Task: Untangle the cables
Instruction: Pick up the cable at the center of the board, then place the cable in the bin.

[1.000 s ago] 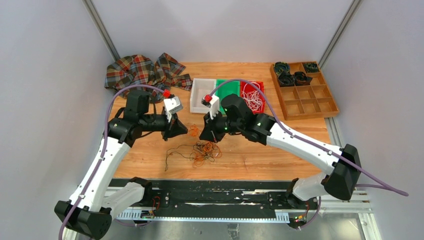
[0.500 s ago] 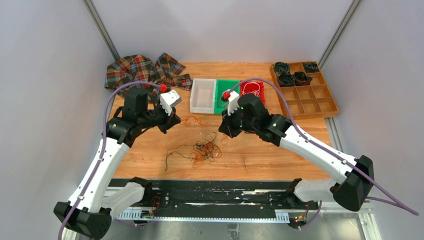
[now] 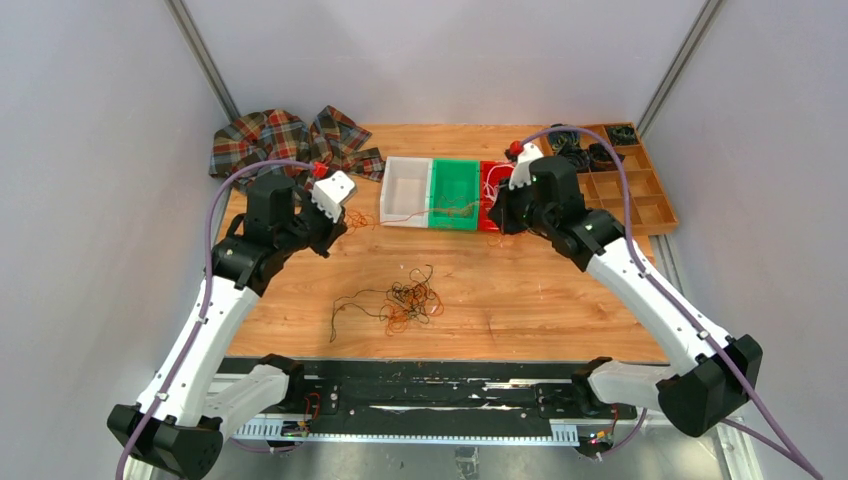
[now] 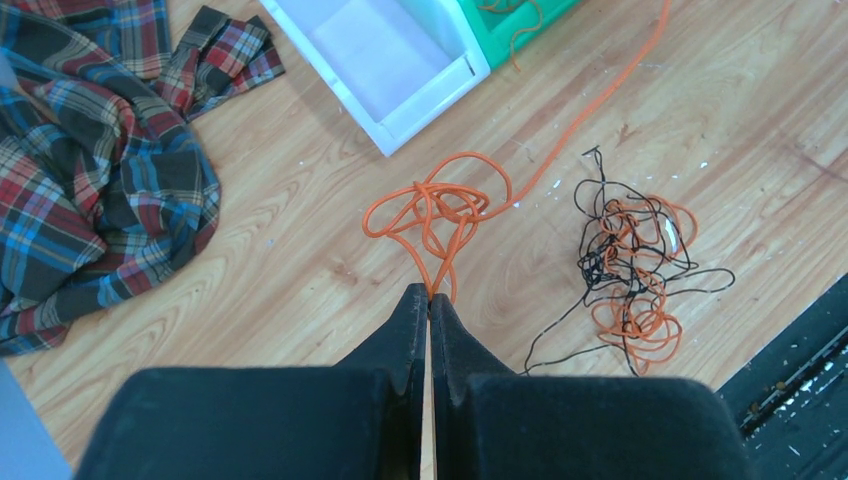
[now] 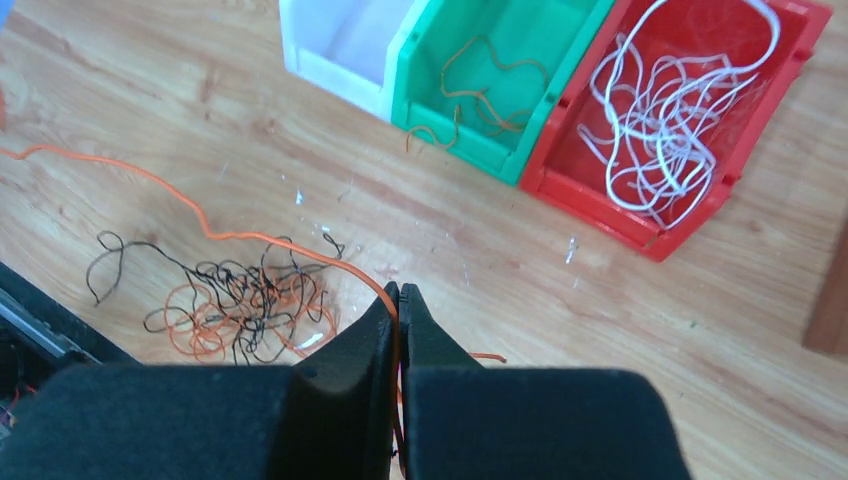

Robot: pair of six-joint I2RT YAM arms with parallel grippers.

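While both arms are reaching over the table (image 3: 560, 300), an orange cable (image 3: 440, 209) is spanning the bins (image 3: 404, 221) between them, with a black-and-orange tangle (image 3: 405, 300) lying nearer.

From the left wrist, the left gripper (image 4: 430, 296) is pinching that cable's looped end.

From the right wrist, the right gripper (image 5: 400, 292) is clamping the cable's other stretch, and white cables (image 5: 670, 120) are lying in the red bin (image 5: 590, 212).

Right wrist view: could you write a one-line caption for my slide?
Right claw, shut on a thin orange cable, above the wooden table; red plastic bin of white cables behind.
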